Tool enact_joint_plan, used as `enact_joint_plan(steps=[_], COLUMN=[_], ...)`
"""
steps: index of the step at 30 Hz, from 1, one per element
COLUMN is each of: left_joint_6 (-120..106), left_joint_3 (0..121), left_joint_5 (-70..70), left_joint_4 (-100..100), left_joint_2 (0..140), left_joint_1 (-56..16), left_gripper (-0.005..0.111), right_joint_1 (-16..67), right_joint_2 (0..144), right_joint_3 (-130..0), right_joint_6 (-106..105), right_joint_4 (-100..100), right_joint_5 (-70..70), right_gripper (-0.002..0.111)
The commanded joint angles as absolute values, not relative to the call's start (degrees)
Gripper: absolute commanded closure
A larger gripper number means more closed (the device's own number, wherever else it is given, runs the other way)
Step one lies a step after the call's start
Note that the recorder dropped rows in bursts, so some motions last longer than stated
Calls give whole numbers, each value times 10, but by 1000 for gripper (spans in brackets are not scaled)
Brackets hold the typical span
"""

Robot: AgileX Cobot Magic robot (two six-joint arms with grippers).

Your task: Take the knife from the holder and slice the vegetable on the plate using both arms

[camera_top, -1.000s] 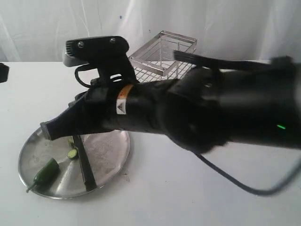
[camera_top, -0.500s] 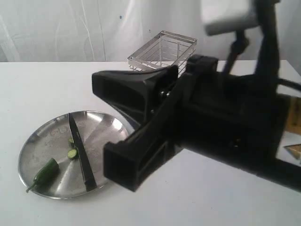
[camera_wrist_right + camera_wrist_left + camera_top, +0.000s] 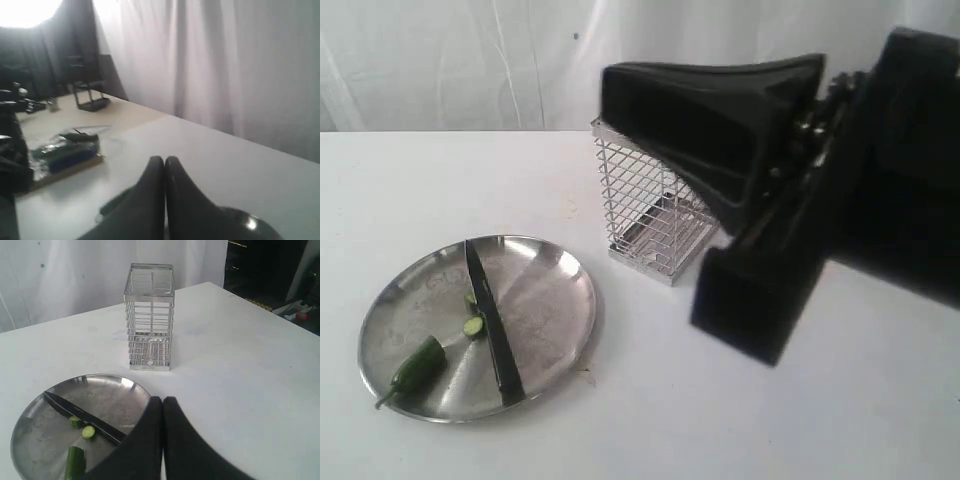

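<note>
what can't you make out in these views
Exterior view: the bulky black arm covers the tall chrome wire holder's top and right side.
Left wrist view: the shut left gripper hides the slim dark knife's handle end; the frame edge cuts off the green chili.
Right wrist view: clutter beyond the shut right gripper is blurred.

White matte table (image 3: 620,420), evenly lit, shadows soft. Backdrop: white curtain (image 3: 470,60) in loose vertical folds behind the far table edge. Left wrist view: dark unlit space (image 3: 265,270) beyond the table corner, contents unresolved. Right wrist view: strong glare (image 3: 25,7) beside dark drapes (image 3: 75,45); blurred clutter (image 3: 65,150) on the tabletop
</note>
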State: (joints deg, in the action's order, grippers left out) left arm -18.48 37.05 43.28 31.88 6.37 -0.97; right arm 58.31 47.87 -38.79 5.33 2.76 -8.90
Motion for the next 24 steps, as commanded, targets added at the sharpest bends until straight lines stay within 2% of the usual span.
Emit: enact_joint_plan(steps=[1,4,10,18,24], left_joint_6=[-180,-180,-180,-180,-180], left_joint_3=[367,367,367,367,367], left_joint_5=[436,436,436,436,436], left_joint_4=[325,325,325,325,325], left_joint_2=[60,60,60,60,60], left_joint_1=[-13,-13,-13,-13,-13], left_gripper=[107,107,107,107,107], right_joint_1=[479,393,269,212,200], right_joint_2=[414,358,196,47,0], right_joint_3=[-371,-321,-155,-8,0], right_joint_6=[49,44,0,0,0], right_joint_4=[30,28,28,30,30], right_joint_5=[98,122,64,49,114], right_gripper=[108,108,108,108,108])
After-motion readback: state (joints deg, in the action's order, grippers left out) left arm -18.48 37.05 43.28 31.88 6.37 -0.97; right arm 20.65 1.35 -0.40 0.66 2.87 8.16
